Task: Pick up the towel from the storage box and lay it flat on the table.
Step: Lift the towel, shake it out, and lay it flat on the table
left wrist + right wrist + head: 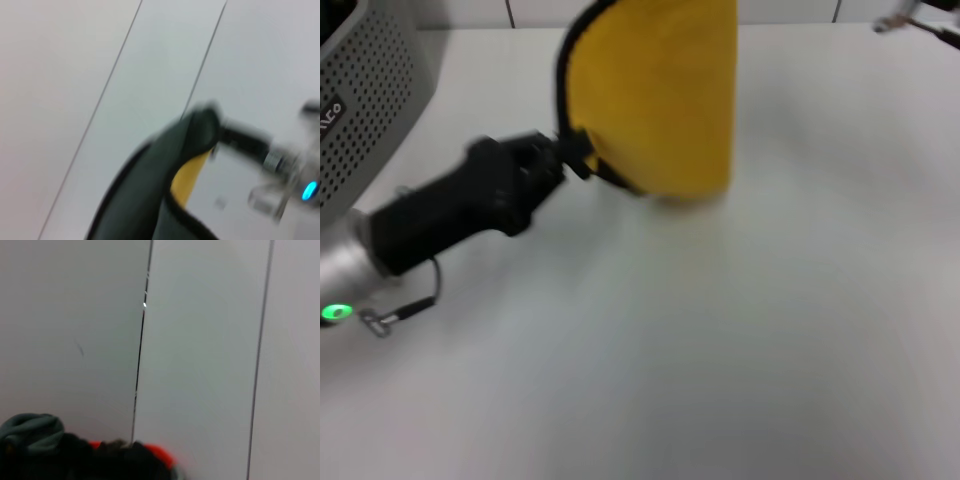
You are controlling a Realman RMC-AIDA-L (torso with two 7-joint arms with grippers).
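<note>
The towel (pixel 660 100) hangs upright over the table (pixel 720 350), yellow side toward me, with a black-trimmed edge on its left. Its top runs out of the head view, and its lower edge is well above the tabletop. My left gripper (pixel 575 150) is shut on the towel's left lower edge. The left wrist view shows the towel's dark green side (pixel 150 185) with a yellow strip. The storage box (pixel 365 100) stands at the far left, apart from the towel. My right gripper (pixel 910 22) shows only partly at the far right; it also appears in the left wrist view (pixel 285 170).
The wall panels behind the table fill most of both wrist views. A dark shape with a grey-green fold (pixel 30 427) and a red patch lies at the edge of the right wrist view; I cannot tell what it is.
</note>
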